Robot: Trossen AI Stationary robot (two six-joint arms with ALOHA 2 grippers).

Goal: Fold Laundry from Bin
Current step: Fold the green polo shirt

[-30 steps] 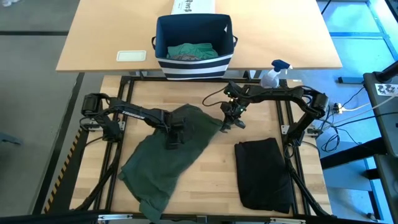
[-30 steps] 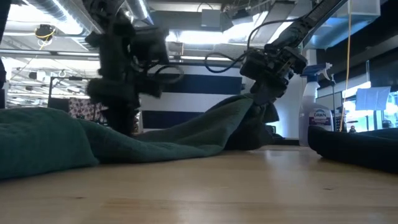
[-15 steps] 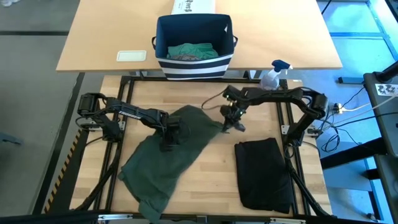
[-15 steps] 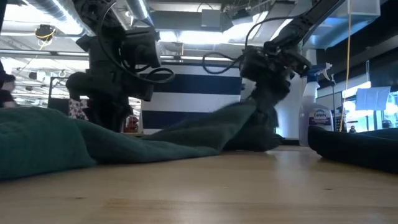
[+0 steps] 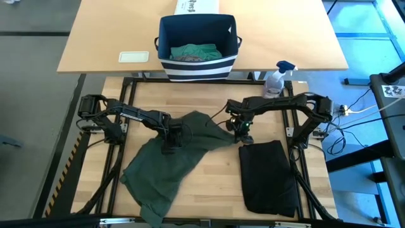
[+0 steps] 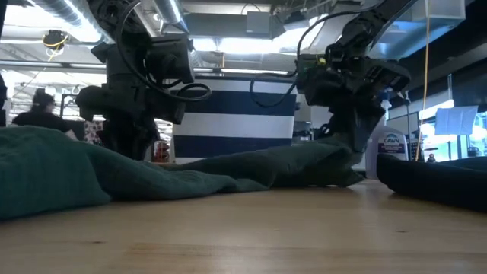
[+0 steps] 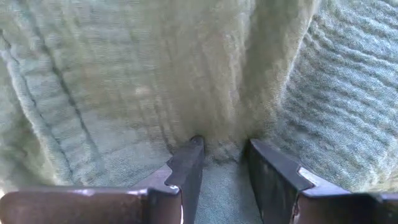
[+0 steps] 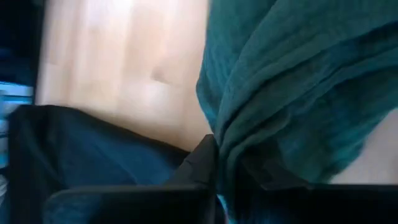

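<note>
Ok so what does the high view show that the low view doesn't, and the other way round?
Only the high view shows the inside of the striped bin with teal and grey laundry in it, the whole folded black garment, and the full spread of the dark green garment.

Only the low view shows the room behind the table, with a person far off, and the label on the spray bottle.

Both show the left gripper and the right gripper, only the right one pinching the dark green garment, which lies low on the table.

The pale wood surface [image 5: 215, 171] carries a spread dark green garment [image 5: 164, 164], a folded black garment [image 5: 267, 176] beside it, and a spray bottle [image 5: 276, 78].
</note>
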